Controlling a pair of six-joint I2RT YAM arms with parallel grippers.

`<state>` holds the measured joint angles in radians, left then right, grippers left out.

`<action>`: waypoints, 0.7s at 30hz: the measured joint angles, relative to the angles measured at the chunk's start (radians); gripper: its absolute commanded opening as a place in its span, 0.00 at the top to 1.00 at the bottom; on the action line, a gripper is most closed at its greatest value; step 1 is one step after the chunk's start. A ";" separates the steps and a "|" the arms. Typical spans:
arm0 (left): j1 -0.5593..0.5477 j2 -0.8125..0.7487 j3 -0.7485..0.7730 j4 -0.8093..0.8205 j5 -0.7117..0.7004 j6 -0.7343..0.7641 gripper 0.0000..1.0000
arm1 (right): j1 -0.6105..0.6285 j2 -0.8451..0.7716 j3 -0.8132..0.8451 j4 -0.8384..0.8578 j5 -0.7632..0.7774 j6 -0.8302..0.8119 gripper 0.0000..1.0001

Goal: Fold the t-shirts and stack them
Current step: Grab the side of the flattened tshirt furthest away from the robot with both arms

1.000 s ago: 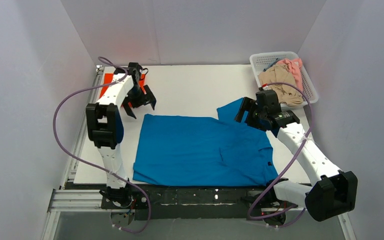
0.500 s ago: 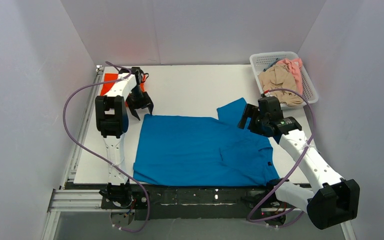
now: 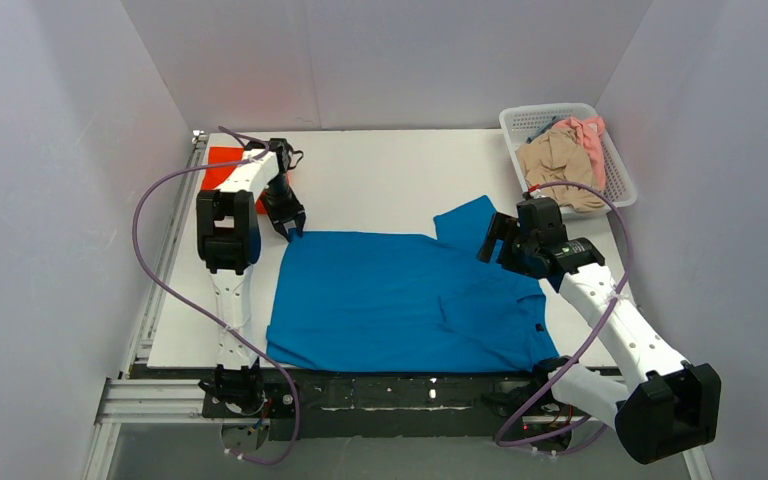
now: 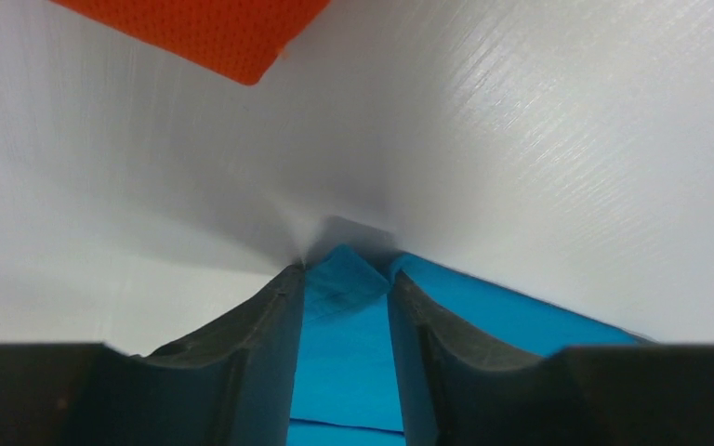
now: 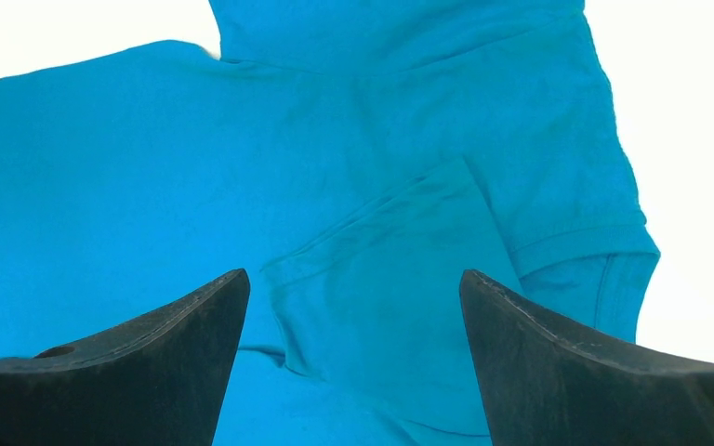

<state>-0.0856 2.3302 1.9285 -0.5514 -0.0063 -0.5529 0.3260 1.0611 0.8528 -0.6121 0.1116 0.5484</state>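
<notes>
A bright blue t-shirt (image 3: 400, 300) lies spread flat on the white table, one sleeve pointing to the far right. My left gripper (image 3: 292, 232) is down at its far left corner. In the left wrist view the jaws have narrowed and straddle that corner (image 4: 344, 269), with bunched blue cloth (image 4: 344, 353) in the gap between them. My right gripper (image 3: 493, 240) hovers open over the shirt's far right part, above a folded flap of blue cloth (image 5: 381, 269) beside the sleeve. A folded orange-red t-shirt (image 3: 222, 160) lies at the far left corner of the table.
A white mesh basket (image 3: 520, 118) at the far right corner holds a beige shirt (image 3: 558, 165) and a pink shirt (image 3: 585, 135). The orange-red cloth (image 4: 214, 32) sits just beyond my left gripper. Grey walls enclose the table on three sides.
My left gripper came down from beside the orange-red shirt to the blue shirt's far left corner, its jaws narrowing from wide open. The right gripper shifted slightly towards the near side.
</notes>
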 measured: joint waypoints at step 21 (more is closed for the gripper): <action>0.006 -0.032 -0.065 0.050 0.043 0.055 1.00 | -0.050 0.763 0.713 -0.045 0.121 0.001 0.13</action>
<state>-0.0799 2.2982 1.8633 -0.5018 0.0372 -0.4980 0.2764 1.8240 1.5658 -0.6575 0.2329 0.5495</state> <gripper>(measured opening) 0.033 0.872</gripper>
